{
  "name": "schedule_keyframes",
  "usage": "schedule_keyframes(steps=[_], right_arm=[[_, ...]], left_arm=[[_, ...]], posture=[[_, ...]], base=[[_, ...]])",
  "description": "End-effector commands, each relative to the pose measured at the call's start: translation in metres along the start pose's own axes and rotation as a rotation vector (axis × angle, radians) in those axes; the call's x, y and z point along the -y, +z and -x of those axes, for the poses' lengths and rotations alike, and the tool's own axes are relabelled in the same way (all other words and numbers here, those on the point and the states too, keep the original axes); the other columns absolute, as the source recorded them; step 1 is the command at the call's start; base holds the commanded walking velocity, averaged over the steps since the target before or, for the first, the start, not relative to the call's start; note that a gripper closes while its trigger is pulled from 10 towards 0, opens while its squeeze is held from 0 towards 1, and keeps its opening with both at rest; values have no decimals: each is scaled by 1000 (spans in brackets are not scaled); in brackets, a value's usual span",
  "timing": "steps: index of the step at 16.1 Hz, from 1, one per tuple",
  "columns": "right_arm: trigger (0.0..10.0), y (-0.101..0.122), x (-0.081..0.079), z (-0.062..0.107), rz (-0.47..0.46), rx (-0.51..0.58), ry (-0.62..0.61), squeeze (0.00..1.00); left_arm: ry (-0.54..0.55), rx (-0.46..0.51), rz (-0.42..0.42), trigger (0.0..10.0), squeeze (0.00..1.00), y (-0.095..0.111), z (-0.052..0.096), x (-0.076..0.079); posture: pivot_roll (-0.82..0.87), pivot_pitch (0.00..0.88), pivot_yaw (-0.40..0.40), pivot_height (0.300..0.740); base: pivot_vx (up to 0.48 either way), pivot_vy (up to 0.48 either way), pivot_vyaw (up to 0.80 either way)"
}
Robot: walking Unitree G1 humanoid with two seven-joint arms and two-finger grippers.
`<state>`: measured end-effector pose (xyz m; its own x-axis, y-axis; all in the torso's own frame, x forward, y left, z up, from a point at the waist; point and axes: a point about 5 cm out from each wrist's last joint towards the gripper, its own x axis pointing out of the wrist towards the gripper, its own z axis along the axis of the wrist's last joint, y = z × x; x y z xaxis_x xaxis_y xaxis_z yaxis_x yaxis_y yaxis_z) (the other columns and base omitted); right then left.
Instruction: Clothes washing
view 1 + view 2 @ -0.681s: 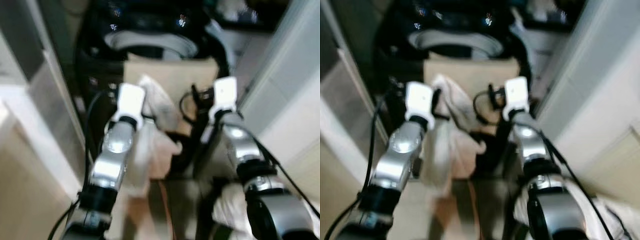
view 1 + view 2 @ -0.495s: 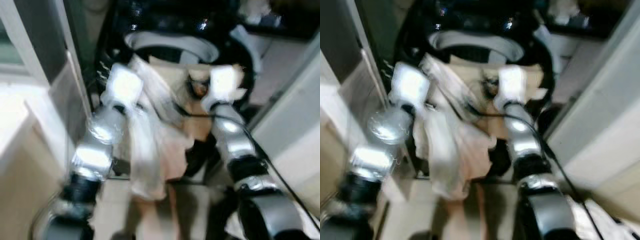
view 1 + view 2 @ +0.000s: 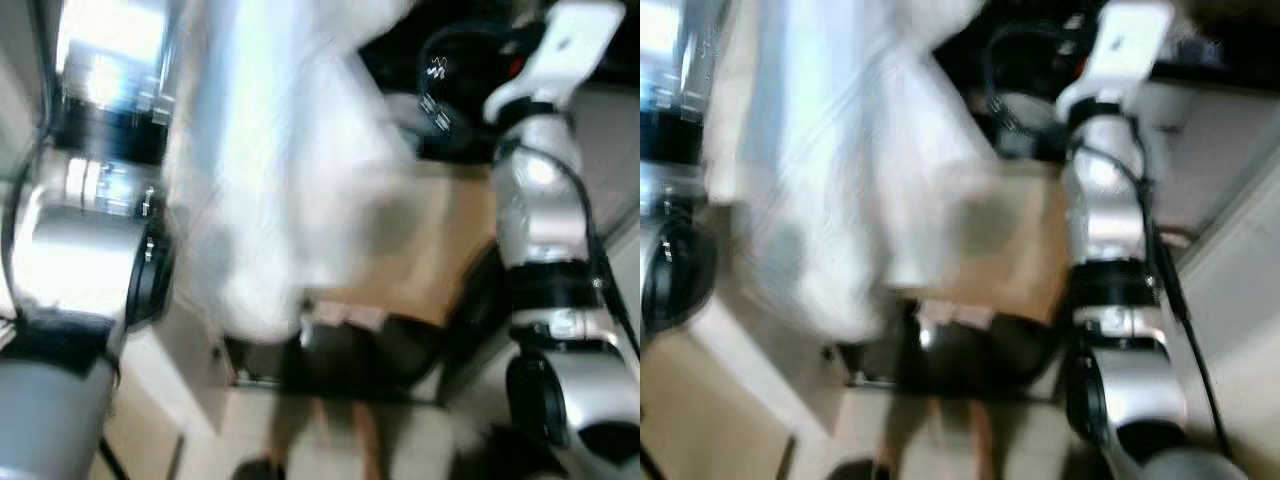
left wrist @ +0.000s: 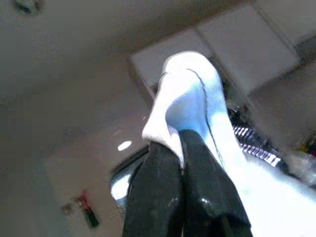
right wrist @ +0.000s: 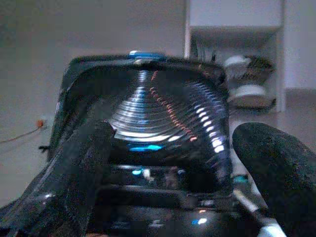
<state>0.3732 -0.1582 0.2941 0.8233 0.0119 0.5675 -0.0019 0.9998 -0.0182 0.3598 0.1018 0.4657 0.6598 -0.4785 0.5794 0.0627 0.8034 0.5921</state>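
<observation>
Motion blur smears our head views, and the white garment (image 3: 290, 170) hangs lengthwise, close before us, hiding much behind it. Our left gripper (image 4: 180, 148) is clenched on its top fold, so it drapes below. Our right gripper (image 5: 173, 163) stands spread, facing the dark washing machine (image 5: 163, 123).

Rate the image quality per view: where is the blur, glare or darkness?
Left eye view: heavy motion blur, the white garment smeared and overexposed, glare on the silver left arm. Right eye view: the same smear. Left wrist view: fairly sharp, the left claw shut on the cloth, dim ceiling behind. Right wrist view: dark, soft focus, reflections streaking the washing machine lid; right claw open.
</observation>
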Motion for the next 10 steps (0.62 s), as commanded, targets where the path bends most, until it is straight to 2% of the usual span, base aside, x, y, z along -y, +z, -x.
schedule_keyframes(steps=[1,3,5,6,8,9,10], right_arm=[[10000,2,5,3,24,6,-25,0],[10000,6,7,11,33,27,-51,0],[10000,9,13,17,35,44,-104,0],[10000,15,26,26,70,78,-196,0],[10000,20,50,47,165,97,-346,0],[10000,18,54,53,174,79,-351,0],[10000,18,54,53,174,79,-351,0]], left_arm=[[-29,-51,-85,0,0,-8,-11,4],[-29,-121,-140,0,0,-8,-23,3],[-14,-117,-214,0,0,4,-31,1],[16,-126,-284,0,0,13,-38,1],[40,-162,-386,0,0,10,-40,4],[41,-175,-430,0,0,8,-40,5],[41,-175,-430,0,0,8,-40,5]], posture=[[-30,0,14,740],[-65,0,59,740],[-88,0,81,740],[-121,0,114,740],[-182,0,168,740],[-196,0,180,740],[-196,0,180,740]], base=[[480,0,0],[480,0,0],[480,0,0],[480,0,0],[480,0,0],[480,0,0],[480,0,0]])
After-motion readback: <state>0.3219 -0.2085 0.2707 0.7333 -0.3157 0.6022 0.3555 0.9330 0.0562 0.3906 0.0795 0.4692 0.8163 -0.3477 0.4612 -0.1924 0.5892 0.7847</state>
